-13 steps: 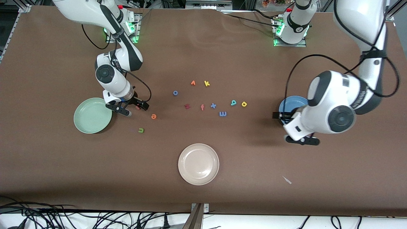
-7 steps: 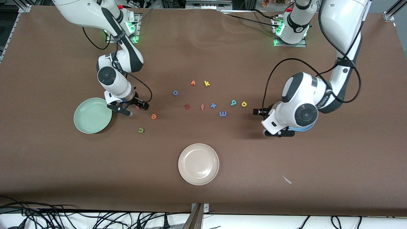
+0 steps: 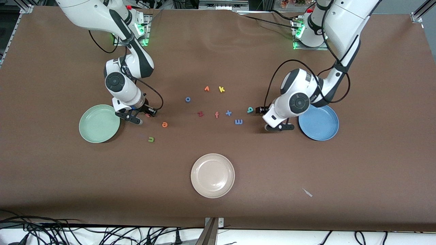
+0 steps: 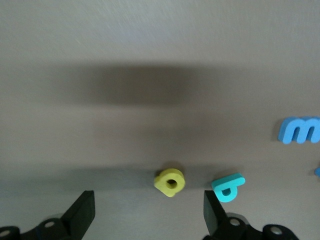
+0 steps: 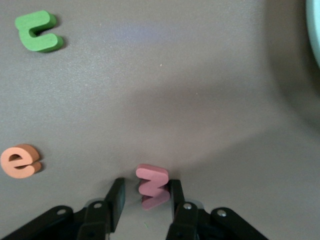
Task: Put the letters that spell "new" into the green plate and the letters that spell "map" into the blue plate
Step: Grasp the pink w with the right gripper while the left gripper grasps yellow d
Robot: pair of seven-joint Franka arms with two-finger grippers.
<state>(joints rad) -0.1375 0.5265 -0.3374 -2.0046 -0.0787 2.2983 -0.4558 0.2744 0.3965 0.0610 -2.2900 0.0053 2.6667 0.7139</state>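
Counter: brown matte sheet (image 3: 218, 51), arm bases along one edge, cables hanging past the edge nearest the front camera.
Landmark: cream-white plate (image 3: 212, 175), alone on the counter, nearest the front camera of all the dishes.
Green plate: (image 3: 99, 123), farther from the front camera than the cream-white plate, toward the right arm's end; nothing in it.
Blue plate: (image 3: 318, 122), farther from the front camera than the cream-white plate, toward the left arm's end; nothing in it.
Right gripper: (image 3: 135, 118), low at the counter just beside the green plate; jaws narrowed around the salmon-red w (image 5: 153, 185), one pad touching it, the other just off it.
Orange e: (image 3: 164, 125), flat on the counter, farther from the front camera than the cream-white plate, toward the green plate.
Dark green n: (image 3: 151, 139), flat on the counter, nearer the cream-white plate than the e.
Left gripper: (image 3: 276, 123), low beside the blue plate; jaws spread wide, nothing between the pads.
Yellow a: (image 4: 169, 181), on the counter between the spread jaws in the left wrist view; hidden under the arm in the front view.
Teal p: (image 3: 250, 109), just beside the left gripper.
Light blue m: (image 3: 238, 121), between the cream-white plate and the p.
Other letters: loose scatter mid-counter, including a yellow k (image 3: 221, 89), all farther from the front camera than the cream-white plate.
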